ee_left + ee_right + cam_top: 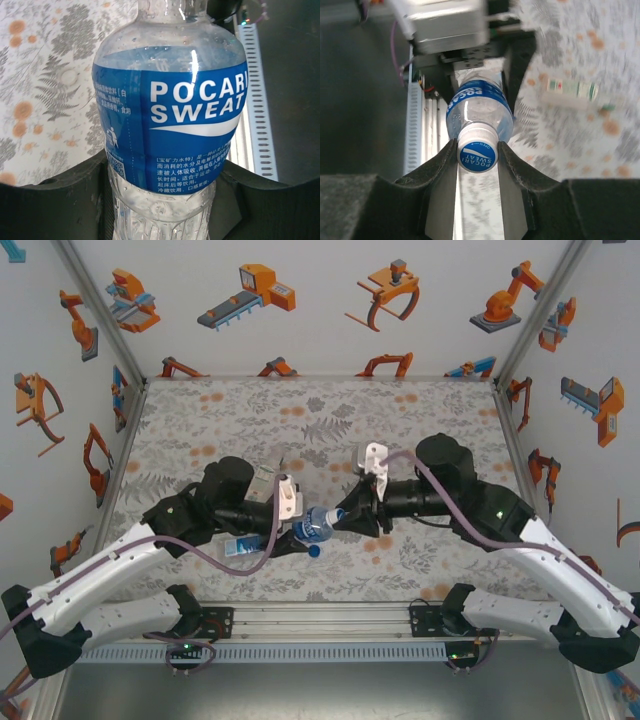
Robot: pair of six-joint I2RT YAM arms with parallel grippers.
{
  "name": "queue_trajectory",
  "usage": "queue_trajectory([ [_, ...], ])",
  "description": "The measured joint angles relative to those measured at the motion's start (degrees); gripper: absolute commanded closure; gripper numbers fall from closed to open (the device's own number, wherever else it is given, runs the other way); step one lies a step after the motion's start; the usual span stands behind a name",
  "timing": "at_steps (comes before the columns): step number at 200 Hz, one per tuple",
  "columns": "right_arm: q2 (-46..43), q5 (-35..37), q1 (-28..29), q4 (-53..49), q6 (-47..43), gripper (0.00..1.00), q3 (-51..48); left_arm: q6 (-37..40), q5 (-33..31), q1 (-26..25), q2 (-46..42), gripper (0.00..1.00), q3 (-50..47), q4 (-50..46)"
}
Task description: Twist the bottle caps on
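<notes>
Left gripper [162, 175]: jaws clamped on the lower body of a clear bottle [170, 110] with a blue label. One dark finger [60, 200] presses each side, below the label band. In the top view the bottle is held off the table [320, 420], tilted, with its neck pointing up and away from this gripper toward the opposing one.

Right gripper [477, 148]: jaws pinched on the cap [477, 155], which has a blue top and a pale rim. Its fingers [437, 170] touch the cap on both flanks. The cap sits on the bottle's neck, directly between the fingertips. Whether it is fully threaded down cannot be told.

Other items:
- A loose blue cap [314, 549] lies on the table just beside the left gripper's tip, on the side toward the arm bases.
- A second bottle [238, 547] with a blue label lies on the table, partly under the left arm behind its gripper.
- A slim bottle [572, 90] with a white-and-green label lies on its side, well apart from the right gripper and beyond its fingertips. It is blurred.
</notes>
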Motion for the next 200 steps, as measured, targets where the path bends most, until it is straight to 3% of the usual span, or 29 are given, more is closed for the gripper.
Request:
queue_trajectory([
  [60,-0.4,19.2,0.1,-0.5,52.8,1.00,-3.9,0.1,-7.9,0.0,1.7,1.00,-0.1,0.4],
  [88,0.1,22.6,0.1,-1.9,64.7,1.00,-4.4,0.1,-9.5,0.0,2.5,1.00,-0.1,0.6],
  [97,0.3,23.3,0.1,-2.5,66.2,0.86,-4.2,0.2,-9.7,0.0,2.8,1.00,-0.1,0.6],
  [118,0.7,24.6,0.2,-4.2,65.9,0.61,-3.1,0.6,-9.7,0.0,3.5,1.00,-0.1,1.0],
  [129,0.7,25.0,0.3,-4.7,63.3,0.56,-2.1,0.9,-9.4,0.0,3.6,1.00,0.0,1.7],
  [164,-0.7,24.3,0.4,-2.8,48.3,0.50,0.0,1.4,-6.7,-0.2,3.4,0.99,0.4,2.3],
  [200,-3.5,16.6,0.4,-0.2,26.0,0.50,1.3,1.4,-1.9,-0.3,3.1,0.98,0.4,1.8],
])
